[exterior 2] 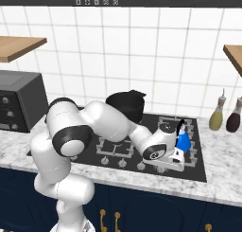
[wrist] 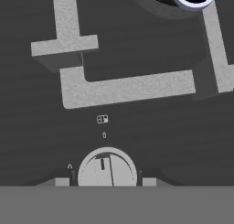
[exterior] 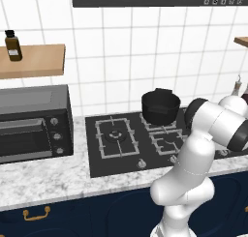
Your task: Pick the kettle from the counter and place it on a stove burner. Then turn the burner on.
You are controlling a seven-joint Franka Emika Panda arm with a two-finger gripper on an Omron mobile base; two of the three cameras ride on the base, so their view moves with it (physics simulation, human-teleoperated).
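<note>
The small bright-blue kettle [exterior 2: 183,141] stands on the stove's front right burner grate [exterior 2: 191,153], just behind my hand. The black stove [exterior: 97,164] is set into the marbled counter [exterior: 48,179]. My gripper [exterior 2: 171,164] points down at the stove's front edge, left of the kettle and holding nothing. In the hand view a round grey knob [wrist: 107,169] with a dark pointer line sits between my finger tips, and my gripper [wrist: 105,182] is open astride it. In the left base view my arm hides the kettle.
A black pot [exterior: 160,106] sits on the back burner. A toaster oven [exterior: 31,125] stands on the counter at the left. Two bottles [exterior 2: 216,115] stand right of the stove. Other knobs [exterior: 141,164] line the stove's front. Wooden shelves [exterior: 34,61] hang on the tiled wall.
</note>
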